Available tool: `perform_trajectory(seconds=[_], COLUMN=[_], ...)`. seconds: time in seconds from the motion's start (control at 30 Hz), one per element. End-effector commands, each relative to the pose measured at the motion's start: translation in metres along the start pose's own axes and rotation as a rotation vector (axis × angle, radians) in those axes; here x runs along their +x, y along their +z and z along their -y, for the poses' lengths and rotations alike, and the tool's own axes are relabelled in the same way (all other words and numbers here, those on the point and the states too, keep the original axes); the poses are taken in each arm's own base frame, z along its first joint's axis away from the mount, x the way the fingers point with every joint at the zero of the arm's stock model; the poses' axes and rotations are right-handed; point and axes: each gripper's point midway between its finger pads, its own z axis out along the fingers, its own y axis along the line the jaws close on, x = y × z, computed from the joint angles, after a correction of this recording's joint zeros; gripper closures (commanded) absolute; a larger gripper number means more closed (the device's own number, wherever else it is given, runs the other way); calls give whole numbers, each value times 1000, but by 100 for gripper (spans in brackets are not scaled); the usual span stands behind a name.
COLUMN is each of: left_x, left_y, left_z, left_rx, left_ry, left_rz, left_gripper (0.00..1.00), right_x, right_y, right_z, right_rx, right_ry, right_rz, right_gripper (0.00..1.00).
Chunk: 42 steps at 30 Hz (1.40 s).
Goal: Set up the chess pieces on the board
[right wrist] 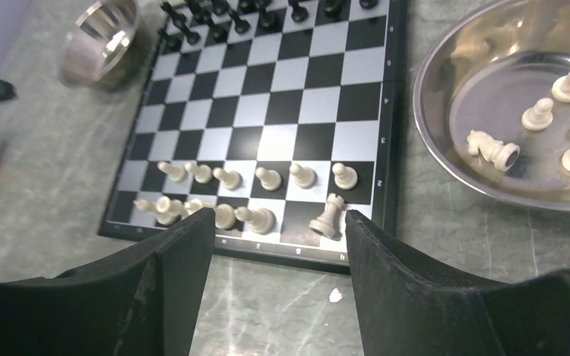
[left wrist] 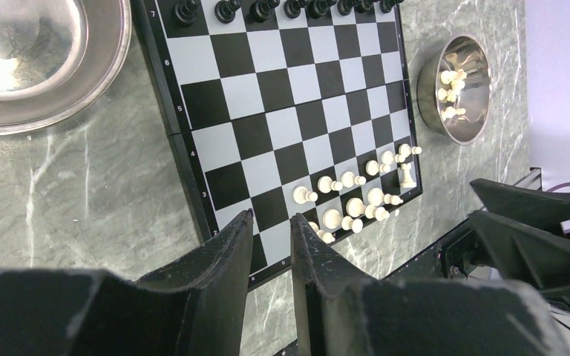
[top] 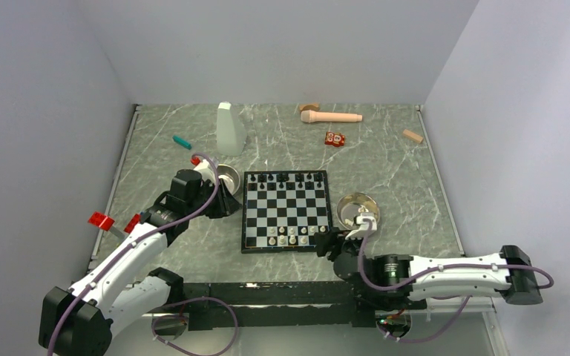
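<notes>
The board (top: 286, 210) lies in the middle of the table. Black chess pieces (top: 286, 178) line its far row. White chess pieces (right wrist: 226, 178) fill much of its two near rows. A white piece lies on its side next to the near right corner square. My right gripper (right wrist: 279, 216) is open wide just in front of that corner, touching nothing. More white pieces (right wrist: 542, 115) lie in the steel bowl (right wrist: 430, 96) to the right. My left gripper (left wrist: 272, 217) hovers just off the board's left edge, its fingers a narrow gap apart with nothing between them.
A second steel bowl (top: 226, 178) sits at the board's far left, beside my left wrist. Behind are a white bottle (top: 230, 130), a teal pen (top: 182, 141), a wooden pestle (top: 330, 116), red toy blocks (top: 334, 139) and a wooden block (top: 413, 136). Red blocks (top: 102, 220) lie at the left edge.
</notes>
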Motion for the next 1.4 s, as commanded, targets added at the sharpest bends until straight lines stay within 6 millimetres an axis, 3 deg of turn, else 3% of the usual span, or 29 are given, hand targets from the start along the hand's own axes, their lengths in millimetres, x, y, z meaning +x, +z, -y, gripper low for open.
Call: perform_trajectory(seconds=[0.0,0.13,0.33,0.6,0.8,1.0,1.37], left_x=[-7,-8,-9,-7,-7,-6,-5], left_y=[1,2,1,-1,0,-3,-6], left_z=[9,10,10,10,10,10,11], left_rx=[41,42,41,38,44,42,45], left_ry=[0,0,4,1,-6,0,-2], left_rz=[26,26,27,29,25,27,31], left_gripper=[69,69,69,69,70,69,69], right_x=[-29,-38,-35,-10,15,25,12], right_y=[-12,-19,-18,6,17,20,16], right_z=[11,10,5,-4,-23,-19,-4], right_rx=[50,64,104,27,31,155,285], right_ry=[42,66,36,72,14,63,175], right_rz=[30,-2,-137,-394,-562,-624,-704], right_gripper=[31,30,34,45,49,52,53])
